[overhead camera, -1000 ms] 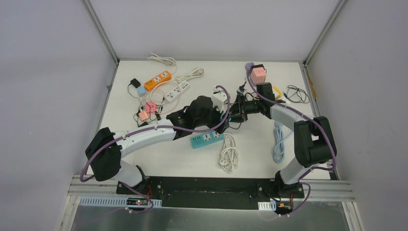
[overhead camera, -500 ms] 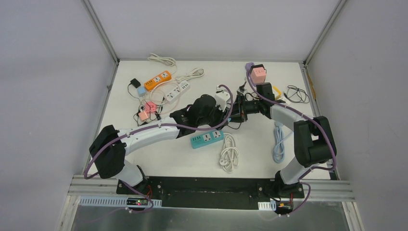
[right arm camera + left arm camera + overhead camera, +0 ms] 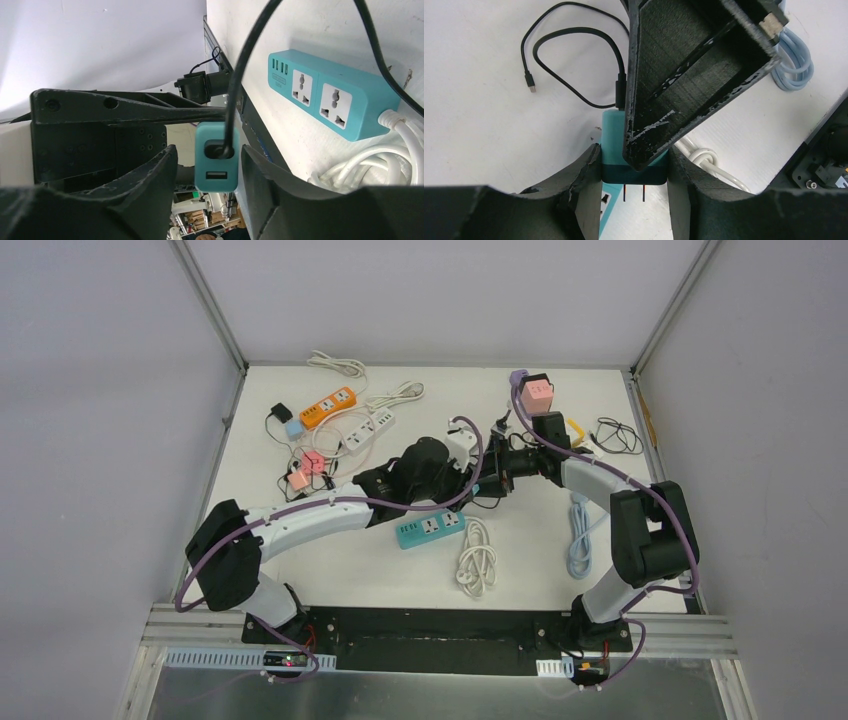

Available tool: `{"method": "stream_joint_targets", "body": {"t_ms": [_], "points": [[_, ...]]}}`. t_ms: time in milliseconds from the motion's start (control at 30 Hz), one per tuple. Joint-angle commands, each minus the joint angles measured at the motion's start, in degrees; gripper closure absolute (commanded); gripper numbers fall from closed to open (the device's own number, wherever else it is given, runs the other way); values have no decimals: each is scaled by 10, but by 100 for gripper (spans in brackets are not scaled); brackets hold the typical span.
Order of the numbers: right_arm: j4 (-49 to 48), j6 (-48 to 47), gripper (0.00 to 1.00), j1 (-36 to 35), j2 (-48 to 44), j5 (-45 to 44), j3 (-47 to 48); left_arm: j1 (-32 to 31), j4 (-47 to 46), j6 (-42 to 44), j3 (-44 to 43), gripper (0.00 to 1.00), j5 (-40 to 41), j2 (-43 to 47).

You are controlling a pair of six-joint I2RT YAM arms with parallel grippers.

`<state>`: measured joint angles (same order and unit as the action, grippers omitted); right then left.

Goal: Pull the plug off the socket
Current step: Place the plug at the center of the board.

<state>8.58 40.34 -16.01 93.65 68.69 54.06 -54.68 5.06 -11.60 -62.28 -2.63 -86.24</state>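
The white table (image 3: pixel 440 400) fills the middle of the top view, and the teal power strip (image 3: pixel 430 529) lies on it just below centre, both its sockets showing bare in the right wrist view. The plug (image 3: pixel 613 145), a small teal adapter block, is not in the strip. It hangs above the table at the centre of the left wrist view, my left fingers (image 3: pixel 586 180) clamped on its two flat sides. My right fingers (image 3: pixel 160 175) stand apart on either side of the same block with a gap showing, so they carry nothing. I judge the block light, rigid and smooth enough to twist in a pinch, so the flat sides near its dark base are where to hold. The black cable (image 3: pixel 234 90) in its top looks limp and should only drag a little. The two thin prongs (image 3: pixel 624 192) poke out free below; I would keep off them
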Motion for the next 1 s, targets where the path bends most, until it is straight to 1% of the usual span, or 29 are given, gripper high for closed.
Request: {"method": "stream_joint_targets", "body": {"t_ms": [0, 33, 133, 267, 300, 333, 500, 733, 967], "points": [[-6, -9, 44, -3, -6, 20, 23, 1, -17, -16, 13, 100, 5, 25], [-6, -10, 42, -4, -6, 21, 23, 2, -18, -17, 16, 100, 6, 28], [-4, -16, 28, -3, -7, 24, 24, 2, -19, -19, 25, 100, 11, 36], [4, -31, 15, 0, -11, 24, 25, 2, -21, -23, 35, 100, 20, 50], [8, -37, 5, 1, -13, 24, 25, 2, -21, -24, 37, 100, 22, 54], [12, -41, 1, 2, -14, 23, 25, 4, -21, -26, 40, 100, 23, 58], [17, -60, 0, 13, -25, 28, 24, 27, -18, -70, 61, 100, 20, 83], [25, -101, 0, 38, -59, 41, 21, 114, 25, -147, 92, 100, -10, 143], [49, -156, 0, 61, -88, 29, 14, 203, 107, -148, 92, 100, -2, 226]]}}
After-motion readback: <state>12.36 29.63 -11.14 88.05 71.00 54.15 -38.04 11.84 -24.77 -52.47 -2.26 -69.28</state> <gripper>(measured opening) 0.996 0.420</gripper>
